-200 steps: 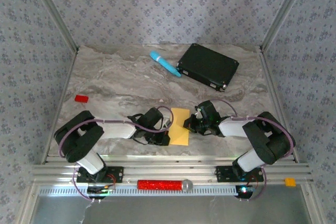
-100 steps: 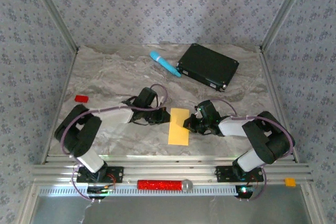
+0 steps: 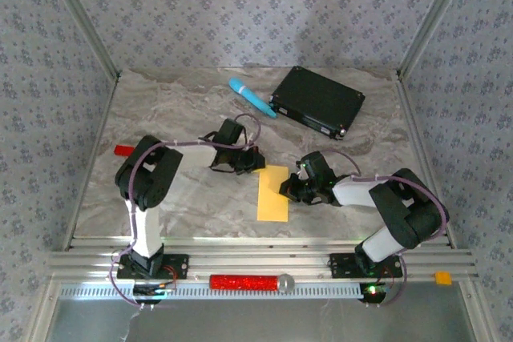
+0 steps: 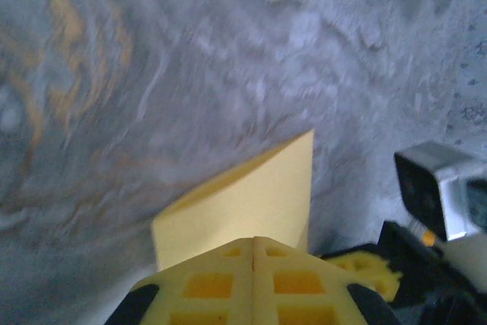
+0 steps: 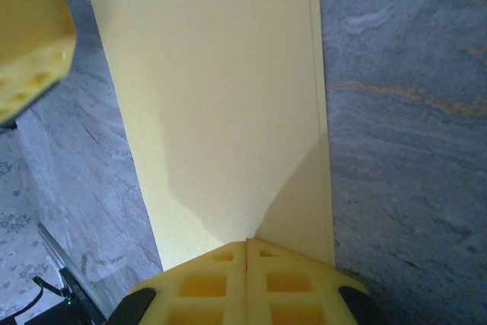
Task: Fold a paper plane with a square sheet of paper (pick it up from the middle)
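left fingers [image 4: 221, 285] swung off paper [image 3: 272, 194] edge to far corner.

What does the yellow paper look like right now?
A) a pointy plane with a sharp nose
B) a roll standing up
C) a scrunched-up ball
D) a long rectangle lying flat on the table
D: the square sheet of paper lies flat on the table as a long, narrow rectangle, and the right wrist view shows a doubled edge along one long side, so it looks folded in half.
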Tool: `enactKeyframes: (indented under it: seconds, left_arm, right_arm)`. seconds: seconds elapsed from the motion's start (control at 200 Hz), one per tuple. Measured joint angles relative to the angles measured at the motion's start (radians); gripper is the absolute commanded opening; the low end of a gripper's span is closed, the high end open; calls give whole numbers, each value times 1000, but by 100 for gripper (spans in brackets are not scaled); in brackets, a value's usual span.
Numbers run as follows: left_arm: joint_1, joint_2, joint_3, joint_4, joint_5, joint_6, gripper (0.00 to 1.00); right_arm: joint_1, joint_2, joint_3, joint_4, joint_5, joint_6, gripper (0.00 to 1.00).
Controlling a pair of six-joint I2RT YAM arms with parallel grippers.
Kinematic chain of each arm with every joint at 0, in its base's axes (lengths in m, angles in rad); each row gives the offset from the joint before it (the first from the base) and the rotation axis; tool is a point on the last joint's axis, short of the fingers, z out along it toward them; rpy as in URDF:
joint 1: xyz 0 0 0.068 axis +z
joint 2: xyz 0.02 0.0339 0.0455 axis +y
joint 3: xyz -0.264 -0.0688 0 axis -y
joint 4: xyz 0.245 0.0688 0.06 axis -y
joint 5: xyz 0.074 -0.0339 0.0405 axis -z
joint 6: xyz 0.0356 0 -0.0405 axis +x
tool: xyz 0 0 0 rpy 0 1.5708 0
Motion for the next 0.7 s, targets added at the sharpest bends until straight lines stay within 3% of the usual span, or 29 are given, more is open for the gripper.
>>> enactKeyframes:
  seconds: [0.42,0.7]
  left_arm:
    - [35,90,65,-40,23,53,7]
    - [73,115,160,-156,-27,127,8]
  right_arm:
    - [-5,0,1,0,-7,-7,0]
    - [-8,6,17,-24,-14,-30,0]
